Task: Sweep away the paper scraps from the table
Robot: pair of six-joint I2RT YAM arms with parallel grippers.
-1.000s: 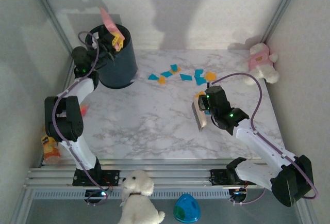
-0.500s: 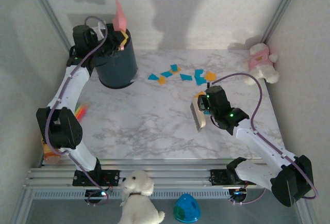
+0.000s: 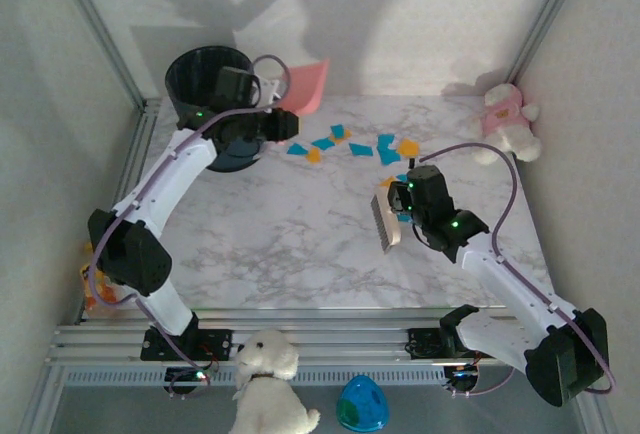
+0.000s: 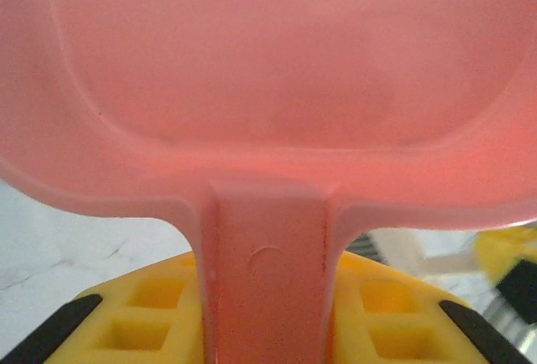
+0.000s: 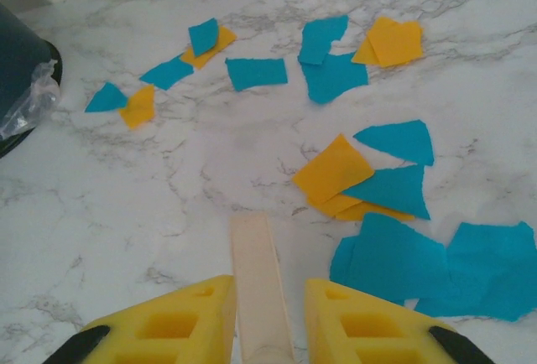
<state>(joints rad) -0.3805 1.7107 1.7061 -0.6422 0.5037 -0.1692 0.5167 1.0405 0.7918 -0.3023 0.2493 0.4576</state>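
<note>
Right fingers [image 5: 193, 318] clamped on the pale handle of a brush [image 3: 384, 222], its head at the right-centre of the desk [image 3: 270, 244]; paper scraps [image 5: 336, 171], orange and blue, lie flat on the marble just ahead of the brush and in a loose band farther out; beyond them, left fingers [image 4: 143, 309] grip the stem of a pink dustpan [image 3: 306, 87], held beside a dark bin [image 3: 205, 79] at the far left corner.
</note>
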